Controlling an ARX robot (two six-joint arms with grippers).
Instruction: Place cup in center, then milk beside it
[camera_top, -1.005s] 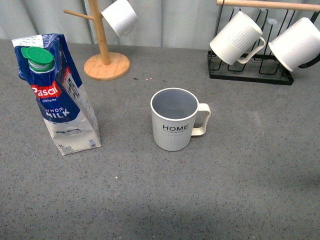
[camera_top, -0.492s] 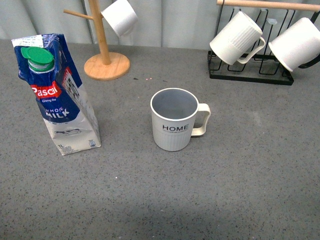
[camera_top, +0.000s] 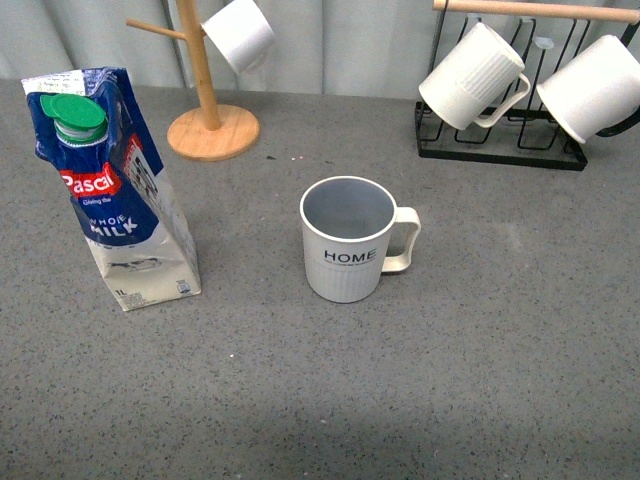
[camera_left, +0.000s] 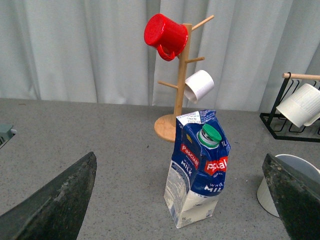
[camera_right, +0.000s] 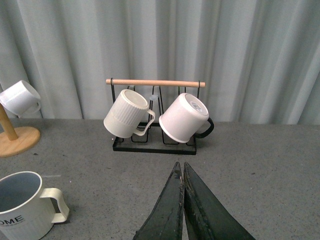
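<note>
The cup, cream-white and ribbed with "HOME" in black, stands upright in the middle of the grey table, handle to the right. The right wrist view catches it too, the cup at the picture's edge. The milk, a blue and white Pascual carton with a green cap, stands at the left, well apart from the cup. In the left wrist view the milk stands upright ahead of my left gripper, in line with the gap between its wide-open jaws. My right gripper is shut on nothing, above bare table. Neither arm shows in the front view.
A wooden mug tree with a plain white mug stands at the back left; a red mug hangs higher on it. A black wire rack at the back right holds two white mugs.
</note>
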